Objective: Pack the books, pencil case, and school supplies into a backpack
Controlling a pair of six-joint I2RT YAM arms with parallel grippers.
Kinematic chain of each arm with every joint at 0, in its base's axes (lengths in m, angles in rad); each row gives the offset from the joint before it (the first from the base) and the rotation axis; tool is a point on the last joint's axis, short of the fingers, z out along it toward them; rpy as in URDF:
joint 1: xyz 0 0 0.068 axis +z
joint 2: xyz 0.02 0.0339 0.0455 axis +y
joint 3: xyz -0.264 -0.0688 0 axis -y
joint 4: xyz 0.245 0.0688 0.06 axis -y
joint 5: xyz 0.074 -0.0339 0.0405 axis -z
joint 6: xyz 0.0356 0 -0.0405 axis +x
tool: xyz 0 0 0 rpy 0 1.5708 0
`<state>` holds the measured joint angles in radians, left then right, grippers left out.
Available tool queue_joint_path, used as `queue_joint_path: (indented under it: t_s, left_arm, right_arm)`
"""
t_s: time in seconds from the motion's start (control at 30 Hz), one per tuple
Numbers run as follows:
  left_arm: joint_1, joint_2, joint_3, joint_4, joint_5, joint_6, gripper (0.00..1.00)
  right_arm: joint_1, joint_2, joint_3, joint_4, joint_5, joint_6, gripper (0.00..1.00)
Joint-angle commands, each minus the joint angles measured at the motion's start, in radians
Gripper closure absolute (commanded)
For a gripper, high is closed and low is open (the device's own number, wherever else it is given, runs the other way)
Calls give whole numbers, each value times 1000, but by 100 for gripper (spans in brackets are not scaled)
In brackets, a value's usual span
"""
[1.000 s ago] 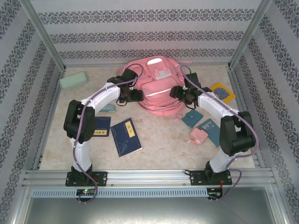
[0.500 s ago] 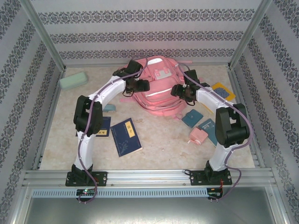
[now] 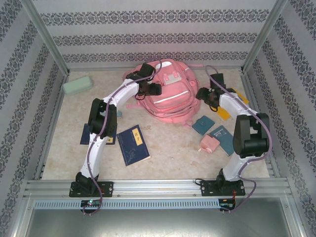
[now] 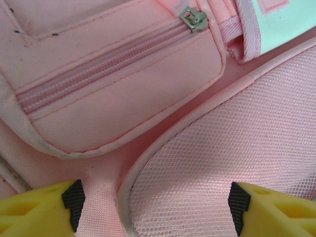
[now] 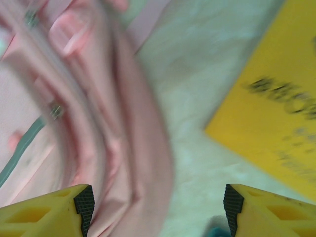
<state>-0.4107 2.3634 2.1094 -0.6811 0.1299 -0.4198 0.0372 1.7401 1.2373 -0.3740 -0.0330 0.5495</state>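
The pink backpack (image 3: 170, 96) lies flat at the back middle of the table. My left gripper (image 3: 155, 90) hovers open over its left side; the left wrist view shows the backpack's mesh pocket (image 4: 232, 148) and a zipped pocket (image 4: 123, 89) under the open left gripper (image 4: 155, 212). My right gripper (image 3: 202, 94) is open at the backpack's right edge, above bare table between the backpack (image 5: 98, 123) and the yellow book (image 5: 276, 108). The right gripper (image 5: 158, 210) holds nothing. A navy book (image 3: 132, 144) lies in front. The mint pencil case (image 3: 77, 85) lies far left.
A second navy book (image 3: 91, 136) is partly under the left arm. A pink block (image 3: 209, 143) and two teal pads (image 3: 203, 124) (image 3: 223, 139) lie right of centre. The yellow book (image 3: 223, 112) is mostly covered by the right arm. Metal frame posts and patterned walls enclose the table.
The left gripper moved back and rightward over the backpack. The right gripper slid right at the backpack's right edge, and opened a little wider.
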Motion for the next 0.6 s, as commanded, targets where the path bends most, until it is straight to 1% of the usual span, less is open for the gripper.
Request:
queue_joint_path:
  t_s: [0.0, 0.13, 0.27, 0.33, 0.43, 0.57]
  left_arm:
    - [10, 6, -41, -58, -83, -41, 21]
    - [12, -71, -192, -4, -129, -111, 21]
    - [13, -166, -354, 59, -168, -178, 22]
    - [11, -205, -414, 84, -153, -195, 21]
    - [9, -257, -445, 98, -132, -203, 19]
    - [-2, -292, -406, 99, -91, -192, 17]
  right_arm:
    - [-59, -14, -7, 6, 40, -15, 29]
    - [-118, 66, 50, -11, 38, -21, 29]
    - [-172, 164, 148, -49, -17, -13, 30]
    - [-190, 216, 202, -68, -66, -14, 32]
    - [-192, 288, 280, -123, -106, -18, 34]
    - [-171, 318, 253, -108, -151, -6, 35]
